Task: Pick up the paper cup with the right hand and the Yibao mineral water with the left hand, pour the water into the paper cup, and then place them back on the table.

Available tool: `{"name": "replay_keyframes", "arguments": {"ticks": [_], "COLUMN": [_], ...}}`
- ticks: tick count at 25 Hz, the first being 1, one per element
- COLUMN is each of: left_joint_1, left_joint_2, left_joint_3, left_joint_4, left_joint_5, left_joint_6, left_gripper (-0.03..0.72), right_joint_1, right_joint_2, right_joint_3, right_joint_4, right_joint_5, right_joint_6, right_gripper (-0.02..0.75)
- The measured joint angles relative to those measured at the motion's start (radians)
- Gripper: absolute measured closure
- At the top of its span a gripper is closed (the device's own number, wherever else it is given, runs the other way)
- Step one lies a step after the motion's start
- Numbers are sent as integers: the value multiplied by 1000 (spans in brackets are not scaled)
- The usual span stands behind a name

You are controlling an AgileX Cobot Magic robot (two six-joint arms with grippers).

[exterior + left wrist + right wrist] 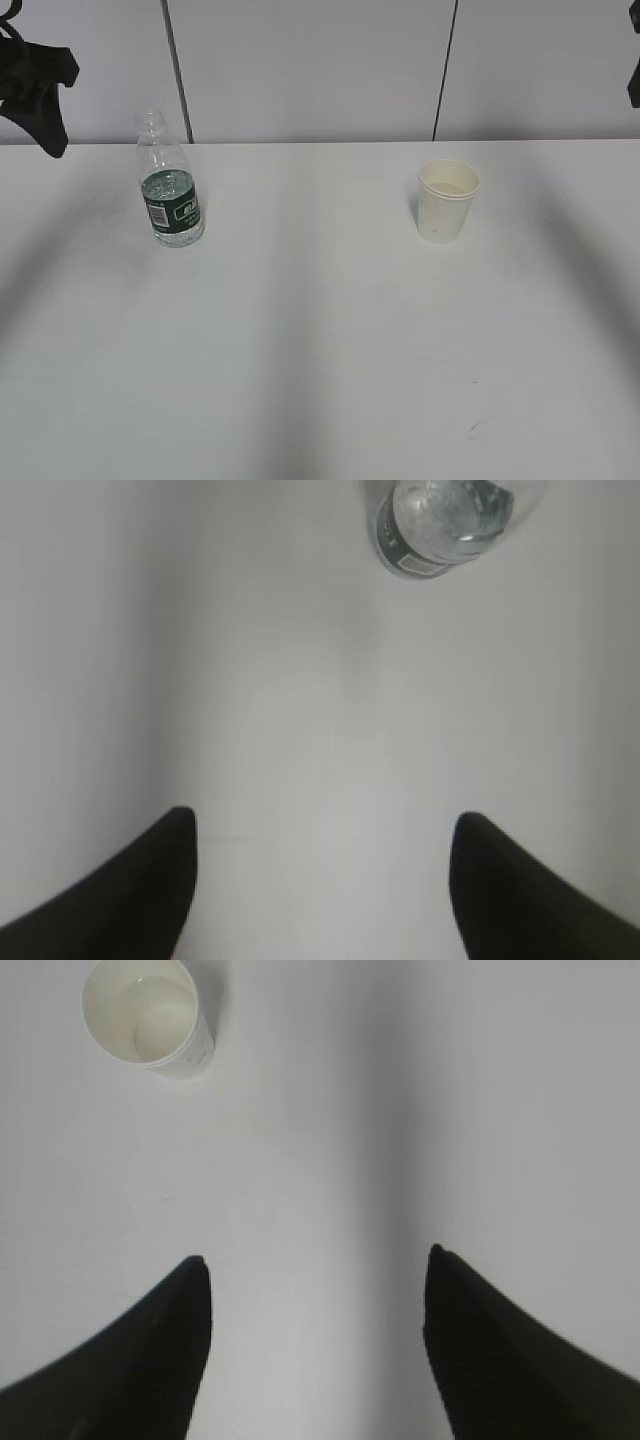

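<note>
My left claw (pixel 320 880) hangs over bare table (pixel 320 350), its two fingers spread wide with nothing between them. The water bottle (pixel 170 185) stands upright toward the left of the table, well ahead of that claw and a little to its right; from my left wrist I see only its lower part and label (pixel 445 520) at the top edge, the rest cut off. It has no cap, so any tilt on the lift could spill. The water (pixel 172 215) looks to fill roughly the lower half, so I judge the bottle light, with its weight sitting low. Thin clear plastic will give under a hard squeeze and may be slippery. I would take it around the green label, where the wall is straight, and press gently.

Toward the right stands the paper cup (pixel 448 200), upright, well apart from the bottle. My right claw (pixel 320 1350) is also spread and empty, with the cup (pixel 148 1015) far ahead and off to its left. The cup is very light and soft-walled; it would crush or tip easily, so I would grip it mid-height, below the rolled rim, with little force. Whether the pale disc inside is a dry bottom or a little liquid, I cannot tell.

In the outside view both my arms are barely visible: only a dark shape at the upper left corner and a sliver at the right edge.
</note>
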Motion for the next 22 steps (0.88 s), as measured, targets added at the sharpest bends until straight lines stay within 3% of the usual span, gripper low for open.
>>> {"name": "replay_keyframes", "arguments": {"ticks": [9,22], "left_joint_1": [0,0], "left_joint_2": [-140,-512], "left_joint_3": [74,430], "left_joint_4": [3,3], "left_joint_5": [3,7], "left_joint_6": [20,27], "left_gripper": [209,227], "right_joint_1": [0,0], "right_joint_2": [-95,-501], "right_joint_3": [95,479], "right_joint_4": [66,70], "right_joint_5": [1,5], "right_joint_6": [-13,-18], "right_gripper": [218,218]}}
